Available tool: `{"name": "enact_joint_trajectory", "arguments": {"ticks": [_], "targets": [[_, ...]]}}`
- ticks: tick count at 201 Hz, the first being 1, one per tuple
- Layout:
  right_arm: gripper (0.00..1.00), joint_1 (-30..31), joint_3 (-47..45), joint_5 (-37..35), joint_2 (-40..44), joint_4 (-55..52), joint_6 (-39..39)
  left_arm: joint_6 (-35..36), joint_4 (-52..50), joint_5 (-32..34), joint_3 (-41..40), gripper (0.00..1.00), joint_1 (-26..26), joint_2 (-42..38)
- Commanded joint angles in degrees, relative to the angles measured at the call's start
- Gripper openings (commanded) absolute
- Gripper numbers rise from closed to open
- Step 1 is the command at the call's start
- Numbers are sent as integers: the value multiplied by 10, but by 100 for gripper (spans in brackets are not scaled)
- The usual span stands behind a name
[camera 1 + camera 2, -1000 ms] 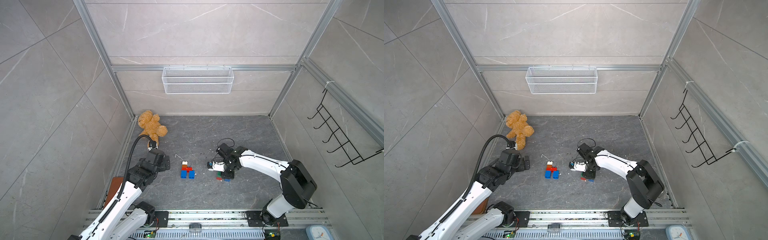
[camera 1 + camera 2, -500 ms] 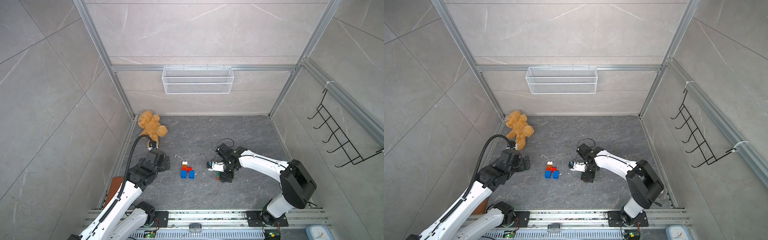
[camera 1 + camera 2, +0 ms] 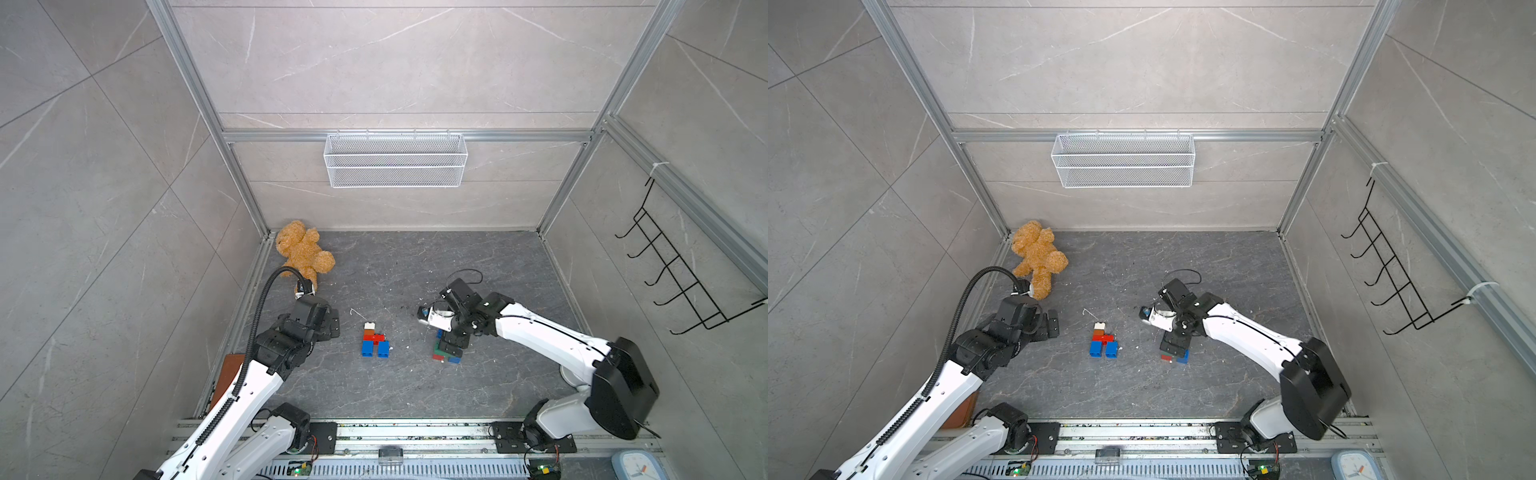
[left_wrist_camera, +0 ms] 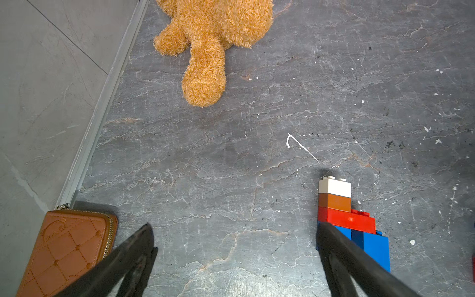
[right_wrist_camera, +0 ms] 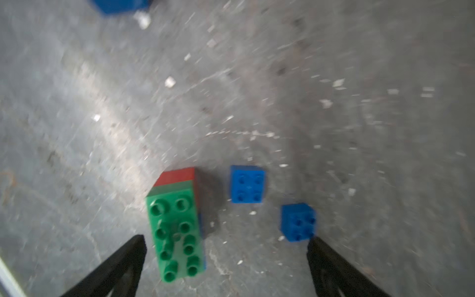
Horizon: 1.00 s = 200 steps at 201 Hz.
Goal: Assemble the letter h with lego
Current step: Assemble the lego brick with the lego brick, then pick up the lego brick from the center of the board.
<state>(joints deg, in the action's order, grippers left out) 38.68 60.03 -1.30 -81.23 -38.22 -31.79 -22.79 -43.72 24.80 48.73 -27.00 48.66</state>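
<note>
A joined lego piece (image 3: 374, 340) lies flat mid-floor, with a white brick (image 4: 335, 186), a brown brick (image 4: 334, 201), a long red brick (image 4: 345, 221) and two blue bricks (image 4: 375, 246). My left gripper (image 4: 235, 231) is open over bare floor just left of it, one finger in front of a blue brick. My right gripper (image 5: 226, 241) is open above a long green brick (image 5: 176, 231) stacked on a red brick (image 5: 177, 176). The green brick sits beside one finger, ungripped. Two loose blue bricks (image 5: 247, 183) (image 5: 298, 222) lie beside it. In both top views the right gripper (image 3: 452, 341) (image 3: 1174, 343) hides part of this stack.
A tan teddy bear (image 3: 303, 251) lies in the back left corner. A brown wallet (image 4: 66, 249) rests against the left wall by the left arm. A wire basket (image 3: 395, 160) hangs on the back wall and a black hook rack (image 3: 681, 274) on the right wall.
My right gripper has gone from shut to open over the green and red stack, and its wrist view is blurred by motion. The left arm has not moved.
</note>
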Motion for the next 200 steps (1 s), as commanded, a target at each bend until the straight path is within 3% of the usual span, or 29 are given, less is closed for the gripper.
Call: {"name": "enact_joint_trajectory", "arguments": {"ticks": [1, 36, 60, 81, 103, 127, 144, 200], "targets": [[100, -4, 17, -74, 44, 74, 140, -11, -8, -24, 25, 100, 0, -11], [100, -13, 92, -119, 29, -12, 413, -4, -8, -60, 35, 100, 0, 1], [100, -23, 64, -110, 64, -3, 586, 1, -11, -67, 42, 100, -1, 18], [100, -24, 22, -132, 106, 21, 680, 4, -13, -65, 44, 100, 0, 24], [100, -25, 21, -179, 138, 11, 719, 8, -7, -59, 34, 100, 0, 18], [100, -28, 75, -255, 116, -107, 782, 11, -1, -57, 31, 100, 0, 14], [100, -29, 103, -235, 79, -143, 764, 12, 0, -59, 31, 100, 0, 18], [84, -30, 131, -238, -65, -193, 869, 10, -9, -47, 28, 100, 0, 21]]}}
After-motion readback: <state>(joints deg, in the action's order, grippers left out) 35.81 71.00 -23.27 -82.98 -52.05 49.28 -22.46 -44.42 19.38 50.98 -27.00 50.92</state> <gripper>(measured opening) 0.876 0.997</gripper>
